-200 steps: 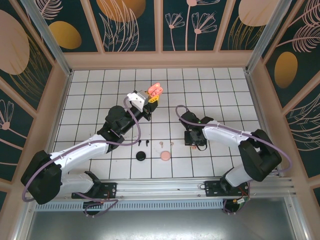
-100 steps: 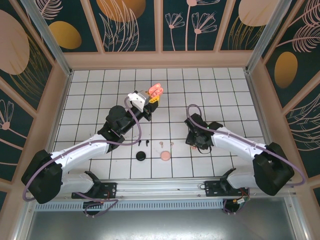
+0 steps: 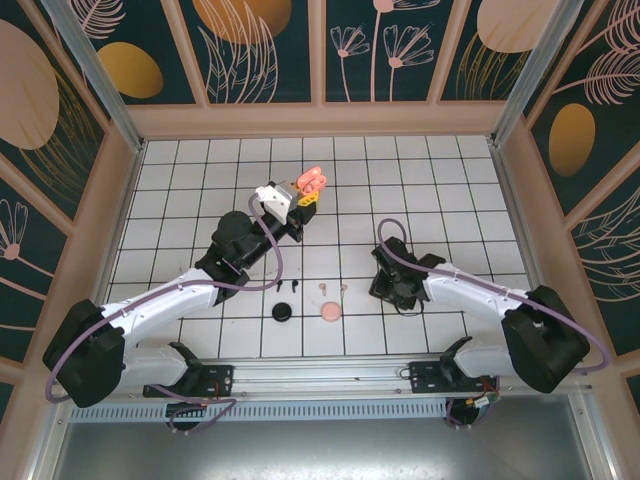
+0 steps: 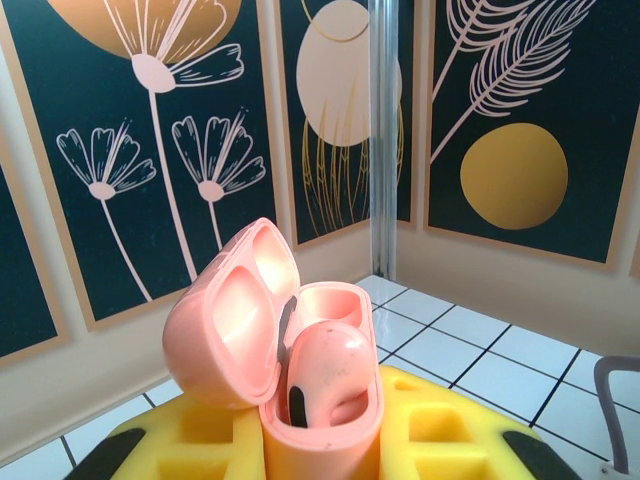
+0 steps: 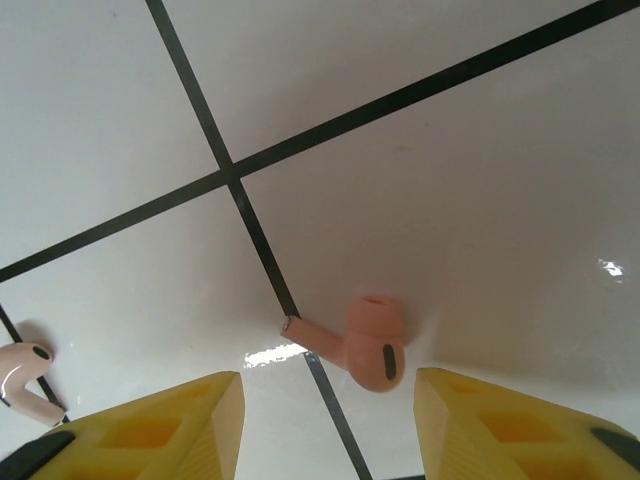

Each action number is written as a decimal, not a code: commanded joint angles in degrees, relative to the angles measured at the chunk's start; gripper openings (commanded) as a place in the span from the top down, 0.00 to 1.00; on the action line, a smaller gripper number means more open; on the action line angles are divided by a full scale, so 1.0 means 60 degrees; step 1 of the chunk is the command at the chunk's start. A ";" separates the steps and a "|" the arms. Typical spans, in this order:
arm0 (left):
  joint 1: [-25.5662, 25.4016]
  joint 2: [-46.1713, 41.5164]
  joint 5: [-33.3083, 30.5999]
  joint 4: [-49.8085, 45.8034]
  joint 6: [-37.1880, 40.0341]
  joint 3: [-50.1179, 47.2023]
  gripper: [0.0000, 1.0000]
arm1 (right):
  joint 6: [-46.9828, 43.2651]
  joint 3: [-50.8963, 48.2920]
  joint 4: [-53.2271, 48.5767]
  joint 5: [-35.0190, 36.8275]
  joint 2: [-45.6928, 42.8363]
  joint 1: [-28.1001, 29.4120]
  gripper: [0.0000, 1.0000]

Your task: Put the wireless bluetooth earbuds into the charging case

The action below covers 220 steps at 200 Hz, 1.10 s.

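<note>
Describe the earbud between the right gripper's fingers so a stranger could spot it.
On the white gridded table, find the right gripper. Between its yellow fingers lies one earbud on its side, its stem reaching a black grid line. It is coral-pink, darker than the pale earbud nearby.

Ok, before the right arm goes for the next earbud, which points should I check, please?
1. Lid of the case open: ok.
2. The left gripper shut on the case: ok.
3. The first earbud seated in the case: ok.
4. The right gripper open: ok.
5. The loose earbud on the table lined up between its fingers: ok.
6. The loose earbud gripped: not ok, not yet touched.
</note>
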 commanded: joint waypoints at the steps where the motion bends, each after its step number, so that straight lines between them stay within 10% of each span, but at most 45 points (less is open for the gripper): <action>1: -0.0057 -0.0026 0.0136 0.0447 0.0029 0.0089 1.00 | -0.0038 0.0225 0.0261 -0.0008 0.0361 0.0014 0.51; 220: -0.0058 -0.0031 0.0152 0.0633 0.0037 -0.0073 1.00 | 0.0124 0.1221 0.0075 0.0771 0.0364 -0.0096 0.51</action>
